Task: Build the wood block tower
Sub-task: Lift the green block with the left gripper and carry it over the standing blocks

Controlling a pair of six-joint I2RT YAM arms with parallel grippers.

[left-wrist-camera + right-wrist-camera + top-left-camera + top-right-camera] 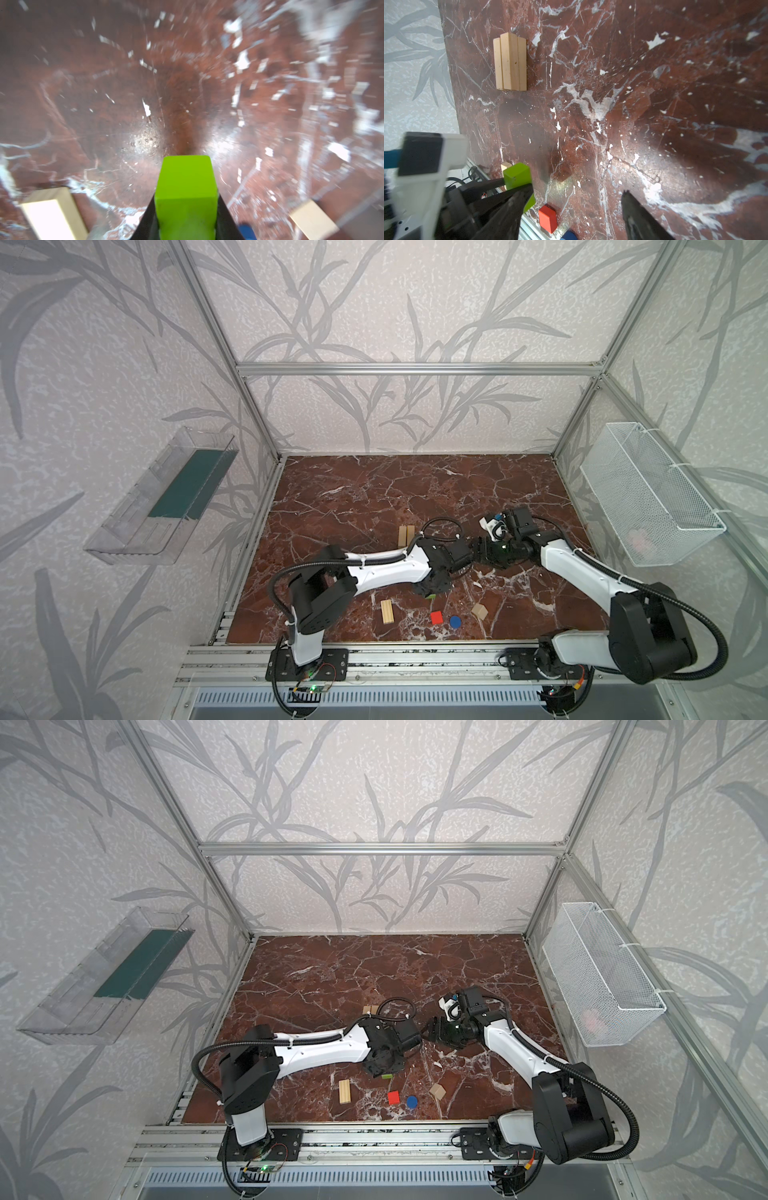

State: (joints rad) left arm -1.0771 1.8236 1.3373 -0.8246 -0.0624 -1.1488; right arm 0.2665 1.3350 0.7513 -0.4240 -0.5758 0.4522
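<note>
The blocks for the wood block tower lie apart on the red marble table (415,489). My left gripper (187,198) is shut on the lime-green brick (187,176), held a little above the table; in both top views only a green sliver (430,596) (386,1076) shows under the wrist. Light-wood planks (406,536) (510,64) lie side by side farther back. Another plank (386,612), a red cube (436,617), a blue disc (456,621) and a peaked natural-wood piece (479,610) sit near the front edge. My right gripper (575,209) stands open and holds nothing, close beside the left wrist.
A white wire basket (648,497) hangs on the right wall and a clear plastic tray (162,497) on the left wall. Aluminium rails (415,655) run along the table's front edge. The two wrists almost meet mid-table (469,551).
</note>
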